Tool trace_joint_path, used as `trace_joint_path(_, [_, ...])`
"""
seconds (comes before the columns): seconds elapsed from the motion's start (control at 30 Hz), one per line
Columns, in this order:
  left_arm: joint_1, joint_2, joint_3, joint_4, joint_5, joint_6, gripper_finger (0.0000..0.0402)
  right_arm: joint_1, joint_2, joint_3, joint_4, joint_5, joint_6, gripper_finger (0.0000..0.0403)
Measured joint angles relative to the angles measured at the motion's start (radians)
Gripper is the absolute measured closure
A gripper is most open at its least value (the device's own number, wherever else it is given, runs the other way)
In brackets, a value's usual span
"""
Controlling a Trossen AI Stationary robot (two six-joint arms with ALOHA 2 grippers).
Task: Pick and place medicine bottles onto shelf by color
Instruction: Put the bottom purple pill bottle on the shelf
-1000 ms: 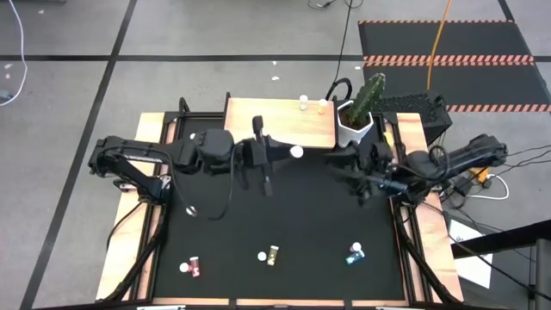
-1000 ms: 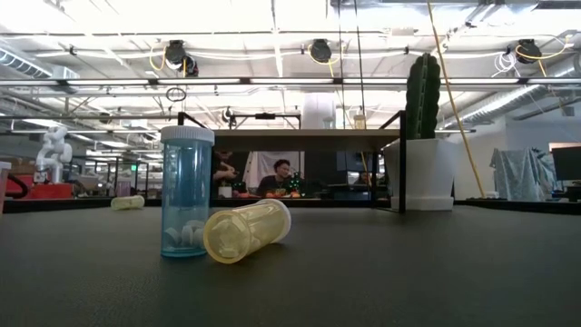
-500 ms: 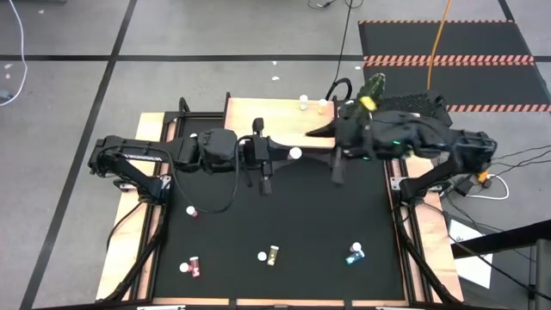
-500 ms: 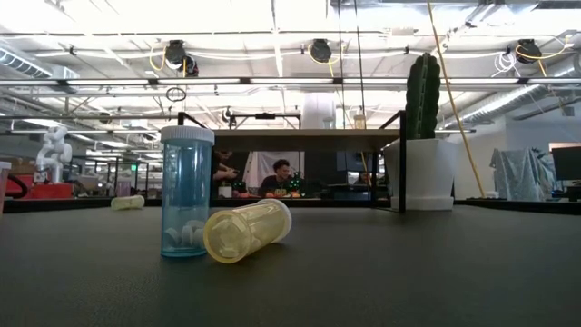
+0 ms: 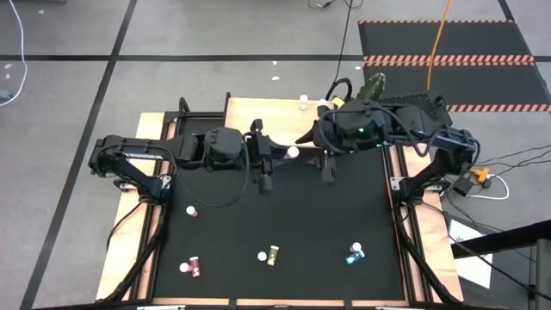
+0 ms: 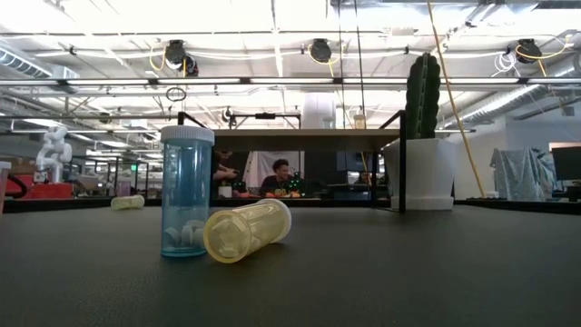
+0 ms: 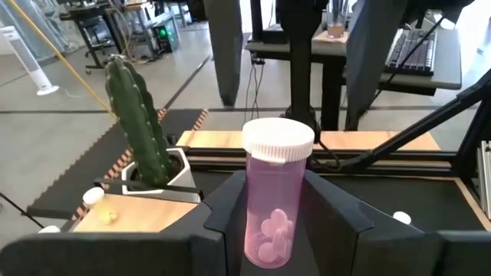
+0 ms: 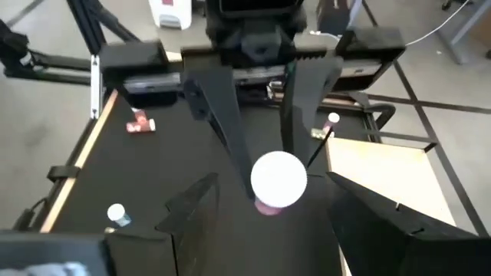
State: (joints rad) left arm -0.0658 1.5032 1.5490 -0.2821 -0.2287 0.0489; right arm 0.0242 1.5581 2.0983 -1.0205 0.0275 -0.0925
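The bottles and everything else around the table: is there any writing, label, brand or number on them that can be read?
None can be read in any view.
The pink bottle held in the left gripper has a clear, unlabelled body and a plain white cap.
The teal bottle and the yellow bottle show no label.
The white cactus pot is blank.

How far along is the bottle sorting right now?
Two bottles already stand on the shelf. The left gripper holds a pink bottle beside it; the right gripper faces that bottle, open. At least the pink, yellow and teal bottles remain on the table.
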Motion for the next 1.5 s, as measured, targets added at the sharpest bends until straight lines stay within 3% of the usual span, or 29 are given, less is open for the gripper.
trace_joint_path(0.33, [0.000,0.000,0.000,-0.016,0.000,-0.010,0.0286,-0.023,0.039,-0.001,-0.001,-0.037,-0.026,0.0179])
trace_joint_path(0.5, [-0.001,0.000,0.000,-0.038,0.001,-0.034,0.0286,-0.023,0.046,-0.001,0.005,-0.080,-0.029,0.0207])
trace_joint_path(1.07, [-0.009,0.000,-0.003,-0.044,0.000,-0.093,0.0284,-0.025,0.048,-0.001,-0.006,-0.081,-0.013,0.0282])
trace_joint_path(1.2, [-0.012,0.000,-0.005,-0.038,-0.008,-0.101,0.0259,-0.025,0.047,-0.001,-0.009,-0.081,-0.005,0.0285])
trace_joint_path(1.37, [-0.013,0.000,-0.005,-0.065,-0.021,-0.099,0.0198,-0.043,0.047,-0.002,-0.014,-0.068,-0.002,0.0283])
trace_joint_path(1.5, [-0.013,-0.027,-0.006,-0.179,-0.107,-0.083,0.0145,-0.104,0.054,-0.002,-0.011,-0.029,-0.023,0.0283])
